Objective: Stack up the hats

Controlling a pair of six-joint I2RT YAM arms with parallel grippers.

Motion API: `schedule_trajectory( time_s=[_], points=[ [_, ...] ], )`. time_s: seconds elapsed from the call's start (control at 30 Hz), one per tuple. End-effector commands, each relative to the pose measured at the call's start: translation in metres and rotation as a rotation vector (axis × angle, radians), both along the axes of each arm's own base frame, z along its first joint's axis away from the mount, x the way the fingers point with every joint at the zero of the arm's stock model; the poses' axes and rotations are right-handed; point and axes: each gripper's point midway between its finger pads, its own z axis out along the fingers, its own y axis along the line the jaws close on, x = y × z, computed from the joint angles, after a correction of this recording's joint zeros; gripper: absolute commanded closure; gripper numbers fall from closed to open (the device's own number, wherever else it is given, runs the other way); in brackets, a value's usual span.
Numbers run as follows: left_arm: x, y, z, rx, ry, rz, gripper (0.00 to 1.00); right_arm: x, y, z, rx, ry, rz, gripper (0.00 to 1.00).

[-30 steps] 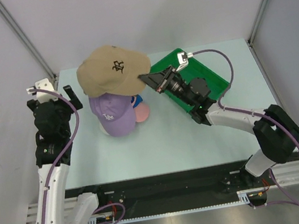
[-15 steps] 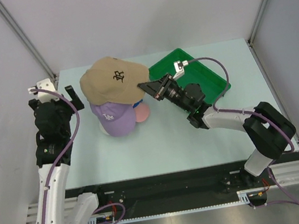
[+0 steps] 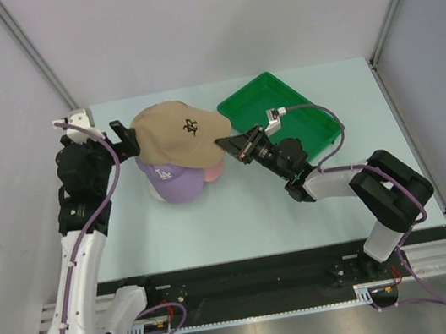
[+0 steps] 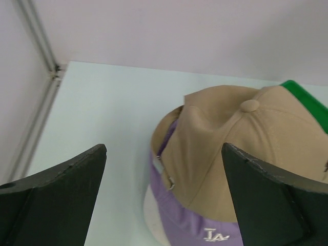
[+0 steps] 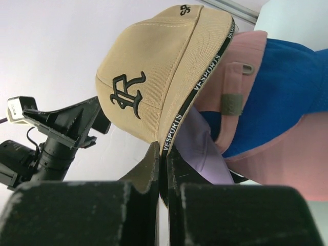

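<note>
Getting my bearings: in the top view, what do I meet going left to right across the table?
Left claw, open → tan cap → right claw, shut on the cap's brim → green tray. The lavender cap sits under the tan one, so it is left out.

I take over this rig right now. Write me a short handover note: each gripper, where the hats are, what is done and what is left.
Left gripper: open, empty, beside the pile at the tan hat's back.
Right gripper: shut on the brim of the tan hat.
Hats: all in one pile. The tan hat is on top, over the lavender hat. The blue hat and pink hat are below, and the white hat shows only as an edge at the bottom.
Done: the tan hat is over the pile, sitting tilted.
Left: release the brim, then probably straighten the tan hat.
</note>
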Motion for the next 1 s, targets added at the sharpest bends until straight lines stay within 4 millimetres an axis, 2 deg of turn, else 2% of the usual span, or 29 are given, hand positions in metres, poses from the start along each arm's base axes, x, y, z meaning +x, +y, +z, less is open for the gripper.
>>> schedule_trajectory(
  time_s=[0.0,0.07,0.2,0.33,0.43,0.53,0.6,0.67,0.77,0.97],
  points=[
    [0.018,-0.034,0.004,-0.119,-0.01,-0.159,0.0,0.009,-0.007,-0.008,0.042,0.012,-0.042,1.0],
    [0.025,-0.037,0.005,-0.146,0.005,-0.163,0.0,0.01,-0.007,-0.018,0.032,0.029,-0.05,1.0],
    [0.042,-0.033,-0.008,-0.17,0.052,-0.12,0.0,0.014,-0.014,-0.036,0.021,0.055,-0.095,1.0],
    [0.047,-0.015,-0.031,-0.149,0.103,-0.019,0.0,0.017,-0.024,-0.051,-0.005,0.074,-0.152,0.95],
    [0.046,0.005,-0.04,-0.144,0.116,0.063,0.0,0.018,-0.023,-0.062,-0.024,0.09,-0.158,0.91],
    [0.046,0.016,-0.043,-0.148,0.117,0.103,0.0,0.018,-0.021,-0.071,-0.015,0.109,-0.146,0.87],
    [0.047,0.034,-0.047,-0.171,0.122,0.141,0.0,0.017,-0.018,-0.07,0.006,0.114,-0.131,0.86],
    [0.051,0.038,-0.056,-0.188,0.145,0.138,0.0,0.017,-0.015,-0.075,0.008,0.123,-0.121,0.86],
    [0.055,0.04,-0.06,-0.224,0.156,0.107,0.04,0.017,-0.011,-0.077,0.022,0.129,-0.108,0.85],
    [0.059,0.037,-0.077,-0.267,0.21,0.054,0.23,0.015,-0.013,-0.073,0.019,0.11,-0.111,0.84]
  ],
)
